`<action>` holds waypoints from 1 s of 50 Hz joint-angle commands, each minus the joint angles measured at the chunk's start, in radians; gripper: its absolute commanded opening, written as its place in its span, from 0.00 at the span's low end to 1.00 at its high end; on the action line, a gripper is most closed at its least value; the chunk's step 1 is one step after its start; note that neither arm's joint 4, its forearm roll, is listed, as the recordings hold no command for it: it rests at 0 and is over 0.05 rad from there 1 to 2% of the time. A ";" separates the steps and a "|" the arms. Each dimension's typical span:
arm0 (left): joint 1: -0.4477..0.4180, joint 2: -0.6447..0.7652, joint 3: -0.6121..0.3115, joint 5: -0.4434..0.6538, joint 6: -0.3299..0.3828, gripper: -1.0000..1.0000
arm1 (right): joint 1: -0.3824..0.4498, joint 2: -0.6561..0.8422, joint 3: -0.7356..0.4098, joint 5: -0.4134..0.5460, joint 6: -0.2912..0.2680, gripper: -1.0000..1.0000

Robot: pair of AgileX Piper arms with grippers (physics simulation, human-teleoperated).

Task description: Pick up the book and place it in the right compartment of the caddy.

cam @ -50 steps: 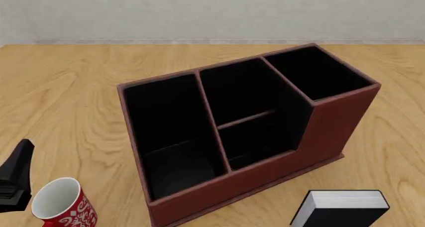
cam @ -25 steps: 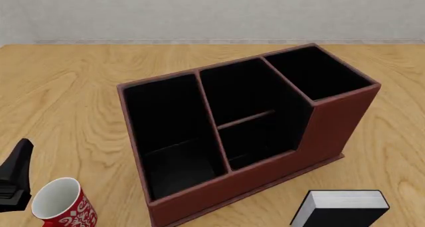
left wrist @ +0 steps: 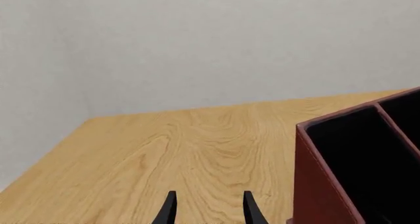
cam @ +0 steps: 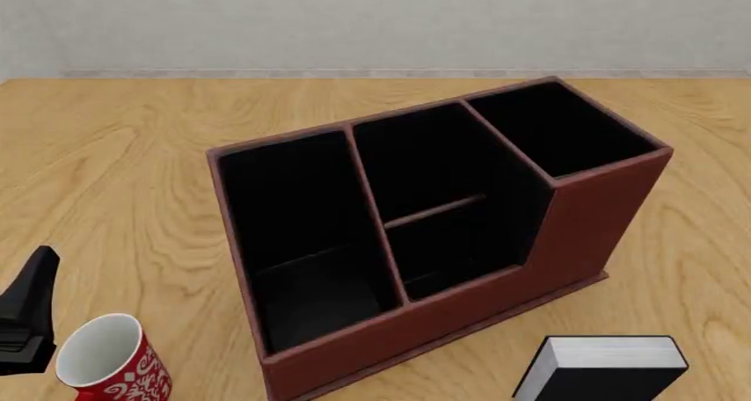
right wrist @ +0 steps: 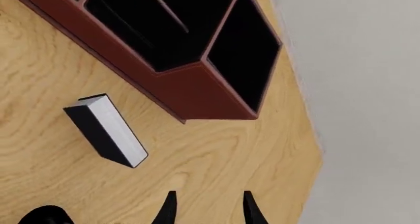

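At the far left of the front view, my left gripper [cam: 26, 317] showed only as a matte black, wedge-shaped body at the frame edge. In the left wrist view its two slim, pointed black fingertips [left wrist: 169, 211] stood spread with bare wood grain between them and nothing held.

Just beside that gripper stood the glossy red cylindrical mug with a white pattern and white interior [cam: 112, 363], upright and open at the top.

The smooth, light wooden table with swirling grain [cam: 118, 164] carried the large reddish-brown, leather-like rectangular caddy with a matte black lining [cam: 581, 221] near its centre, set at an angle. Thin reddish-brown dividers split the caddy into sections: a wide, low one at the left, a middle one crossed by a thin bar, and the narrow, deep right compartment with the tallest walls [cam: 564, 128], whose front wall stepped up above the rest.

The thick rectangular hardcover book with plain black covers and a white page edge [cam: 604, 366] stood on its edge on the table, near the caddy's front right corner but apart from it, outside every compartment.

My right gripper [right wrist: 208, 209] appeared only in the right wrist view, with its pointed black fingertips [right wrist: 249, 209] spread, nothing between them, well apart from the book.
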 commanded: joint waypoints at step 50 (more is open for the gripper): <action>0.007 0.000 0.000 0.013 0.015 1.00 | 0.137 0.259 0.097 0.005 0.099 1.00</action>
